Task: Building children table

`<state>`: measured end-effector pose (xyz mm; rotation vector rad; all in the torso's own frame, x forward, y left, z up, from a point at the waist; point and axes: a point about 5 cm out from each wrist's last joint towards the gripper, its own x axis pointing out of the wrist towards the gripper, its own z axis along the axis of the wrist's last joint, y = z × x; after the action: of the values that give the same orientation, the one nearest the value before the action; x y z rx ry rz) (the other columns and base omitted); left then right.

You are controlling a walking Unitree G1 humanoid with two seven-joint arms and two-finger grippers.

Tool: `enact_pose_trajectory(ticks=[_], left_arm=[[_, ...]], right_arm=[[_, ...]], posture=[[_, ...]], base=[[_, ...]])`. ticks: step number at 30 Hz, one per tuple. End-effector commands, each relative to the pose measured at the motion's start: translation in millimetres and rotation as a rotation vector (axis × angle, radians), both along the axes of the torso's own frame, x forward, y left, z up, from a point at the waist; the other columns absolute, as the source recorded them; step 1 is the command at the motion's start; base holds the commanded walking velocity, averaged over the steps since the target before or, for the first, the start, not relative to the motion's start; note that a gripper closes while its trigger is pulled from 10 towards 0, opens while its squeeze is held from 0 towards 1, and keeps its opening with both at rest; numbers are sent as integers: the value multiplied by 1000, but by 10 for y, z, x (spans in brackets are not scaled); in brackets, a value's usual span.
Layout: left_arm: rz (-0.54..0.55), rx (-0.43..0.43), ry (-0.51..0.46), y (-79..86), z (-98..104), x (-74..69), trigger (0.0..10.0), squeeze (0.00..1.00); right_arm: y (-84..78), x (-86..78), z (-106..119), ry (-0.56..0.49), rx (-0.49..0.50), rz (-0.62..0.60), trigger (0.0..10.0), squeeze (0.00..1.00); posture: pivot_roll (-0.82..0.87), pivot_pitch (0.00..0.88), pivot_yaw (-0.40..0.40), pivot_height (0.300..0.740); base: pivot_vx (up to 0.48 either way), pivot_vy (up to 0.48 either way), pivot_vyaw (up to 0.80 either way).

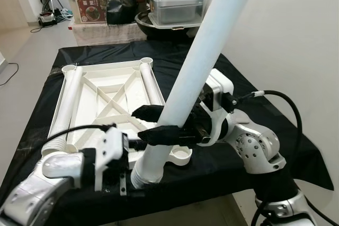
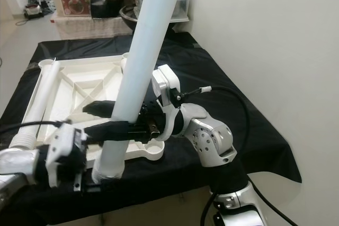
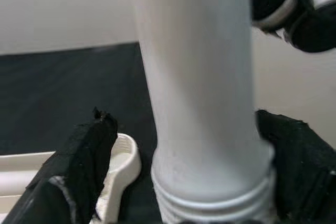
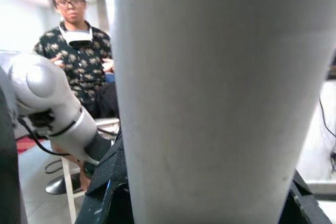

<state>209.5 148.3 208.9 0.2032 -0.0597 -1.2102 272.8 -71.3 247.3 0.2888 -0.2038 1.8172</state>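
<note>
Big white table leg [image 1: 197,64] held tilted in the air over the near edge of the black-covered table [image 1: 249,86], just beside the upside-down white tabletop [image 1: 111,101]. Right gripper [image 1: 153,124] squeezing that leg between its black fingers. Left gripper [image 3: 184,182] low at the leg's ridged end, fingers spread either side, touching or not hard to tell. In the right wrist view, a person [image 4: 79,51] behind.
</note>
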Motion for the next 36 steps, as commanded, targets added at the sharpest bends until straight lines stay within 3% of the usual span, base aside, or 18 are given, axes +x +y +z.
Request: enact_pose_trajectory(ticks=[1,8,9,10,11,12,13,14,15,16,17,18,19,21,22,25,34,36], left_arm=[[22,-20,31,51,23,-114,10000,1000],[155,50,85,264,-153,-327,10000,1000],[202,47,66,292,-155,-326,10000,557],[202,47,66,292,-155,-326,10000,557],[340,38,8,367,-154,-266,10000,557],[340,38,8,367,-154,-266,10000,557],[462,22,-19,448,-161,-217,10000,286],[462,22,-19,448,-161,-217,10000,286],[623,12,-47,553,-182,-143,10000,0],[765,-2,-59,648,-216,-88,10000,0],[765,-2,-59,648,-216,-88,10000,0],[883,-29,-42,731,-251,-64,10000,0],[883,-29,-42,731,-251,-64,10000,0],[1007,-68,-23,799,-292,-54,10000,0],[1007,-68,-23,799,-292,-54,10000,0],[1137,-139,-28,836,-330,-56,10000,0],[1152,-197,-10,727,-383,-41,10000,0],[1126,-221,13,622,-402,-34,10000,0]], right_arm=[[-116,105,15,-31,-20,-74,0,0],[-290,340,-57,-64,-106,-273,0,0],[-305,406,-85,-68,-125,-338,0,0],[-305,406,-85,-68,-125,-338,0,0],[-321,469,-117,-73,-144,-402,0,0],[-321,469,-117,-73,-144,-402,0,0],[-327,499,-156,-82,-165,-439,0,0],[-327,499,-156,-82,-165,-439,0,0],[-328,518,-208,-89,-189,-468,0,0],[-325,530,-261,-96,-217,-493,0,0],[-325,530,-261,-96,-217,-493,0,0],[-325,541,-310,-118,-249,-508,0,0],[-325,541,-310,-118,-249,-508,0,0],[-328,549,-373,-153,-296,-522,0,0],[-328,549,-373,-153,-296,-522,0,0],[-316,501,-503,-226,-380,-519,0,0],[-277,508,-653,-308,-438,-580,0,0],[-273,514,-674,-308,-437,-601,0,0]], posture=[[79,0,-31,740],[93,0,-42,740],[103,0,-48,740],[103,0,-48,740],[107,0,-49,740],[107,0,-49,740],[107,0,-50,740],[107,0,-50,740],[108,0,-54,740],[109,0,-56,740],[109,0,-56,740],[109,0,-62,740],[109,0,-62,740],[113,0,-68,740],[113,0,-68,740],[115,0,-70,740],[108,0,-67,740],[109,0,-63,740]], base=[[0,0,0],[0,0,0],[0,0,0],[0,0,0],[0,0,0],[0,0,0],[0,0,0],[0,0,0],[0,0,0],[0,0,0],[0,0,0],[0,0,0],[0,0,0],[0,0,0],[0,0,0],[0,0,0],[0,0,0],[0,0,0]])
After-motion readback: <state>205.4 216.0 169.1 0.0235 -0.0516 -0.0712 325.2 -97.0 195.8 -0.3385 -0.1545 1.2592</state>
